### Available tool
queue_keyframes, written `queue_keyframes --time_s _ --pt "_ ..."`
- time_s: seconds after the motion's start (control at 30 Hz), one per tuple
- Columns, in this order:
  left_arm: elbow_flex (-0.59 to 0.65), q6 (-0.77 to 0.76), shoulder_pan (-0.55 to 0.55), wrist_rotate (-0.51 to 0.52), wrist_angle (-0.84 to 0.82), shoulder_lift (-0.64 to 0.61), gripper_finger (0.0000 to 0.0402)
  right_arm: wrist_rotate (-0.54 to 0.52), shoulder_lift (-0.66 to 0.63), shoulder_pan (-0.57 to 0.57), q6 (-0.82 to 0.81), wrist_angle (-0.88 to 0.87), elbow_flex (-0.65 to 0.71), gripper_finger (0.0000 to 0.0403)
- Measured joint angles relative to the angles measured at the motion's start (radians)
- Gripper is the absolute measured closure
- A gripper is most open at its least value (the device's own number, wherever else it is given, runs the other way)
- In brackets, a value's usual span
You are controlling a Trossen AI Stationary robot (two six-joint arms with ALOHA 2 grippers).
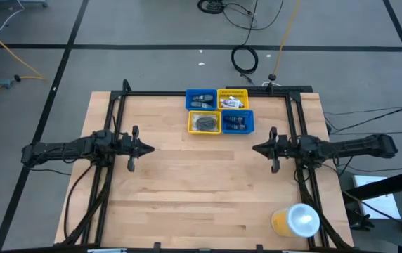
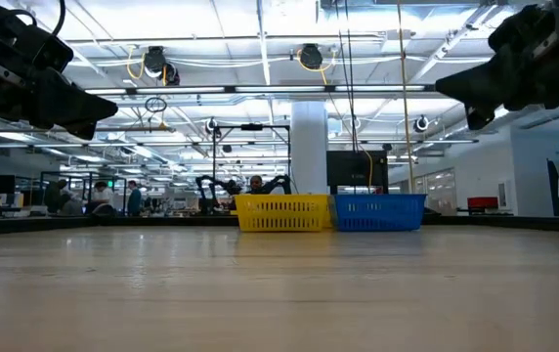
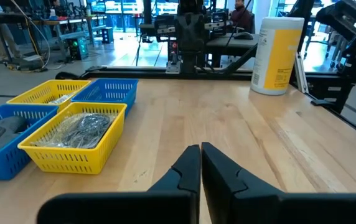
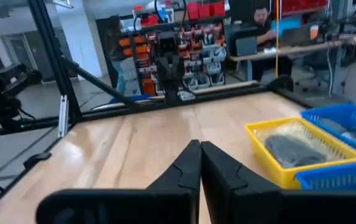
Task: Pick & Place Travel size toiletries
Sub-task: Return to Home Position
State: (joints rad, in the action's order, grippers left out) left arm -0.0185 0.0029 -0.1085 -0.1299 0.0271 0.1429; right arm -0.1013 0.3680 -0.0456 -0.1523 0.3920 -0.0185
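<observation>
At left, above the table (image 1: 187, 193), the left gripper (image 1: 147, 148) hangs clenched on nothing; the toiletries (image 1: 204, 123) lie in the four bins (image 1: 201, 91) at the far middle. The right gripper (image 1: 258, 149) hangs pinched empty too, and a low swing home could knock the cup (image 1: 296, 220) off the near edge.

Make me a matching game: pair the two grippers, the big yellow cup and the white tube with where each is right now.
Things:
1. left gripper
2. right gripper
3. yellow cup
4. white mini tube

Places or states:
A. lying in a yellow bin
B. shut, above the left half of the table
C. standing at a table corner on the right arm's side
D. shut, above the table's right half

Pairs: 1-B, 2-D, 3-C, 4-A
</observation>
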Motion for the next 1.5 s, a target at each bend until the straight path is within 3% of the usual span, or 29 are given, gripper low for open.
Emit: queue_keyframes --time_s 0.2,0.5,0.73,1.03,1.2,1.3,1.5 --pt "0.000 0.000 0.000 0.000 0.000 0.000 0.0398 -0.001 -0.066 0.000 0.095 -0.139 0.001 0.0398" --pt "0.000 0.000 0.000 0.000 0.000 0.000 0.0374 -0.001 -0.062 0.000 0.087 -0.135 0.003 0.0396" --pt "0.000 0.000 0.000 0.000 0.000 0.000 0.0383 -0.001 -0.068 -0.002 0.087 -0.140 0.003 0.0394" --pt "0.000 0.000 0.000 0.001 0.000 0.000 0.0397 -0.002 -0.365 0.013 0.087 -0.251 0.004 0.0394" --pt "0.000 0.001 0.000 0.002 0.000 0.000 0.0381 0.000 -0.367 0.021 0.097 -0.349 0.005 0.0396" --pt "0.000 0.001 0.000 0.003 0.003 0.001 0.0376 0.054 -0.366 0.039 0.127 -0.358 0.005 0.0398" --pt "0.000 0.001 0.000 0.003 0.001 0.001 0.0385 0.084 -0.366 0.084 0.131 -0.367 0.005 0.0399"
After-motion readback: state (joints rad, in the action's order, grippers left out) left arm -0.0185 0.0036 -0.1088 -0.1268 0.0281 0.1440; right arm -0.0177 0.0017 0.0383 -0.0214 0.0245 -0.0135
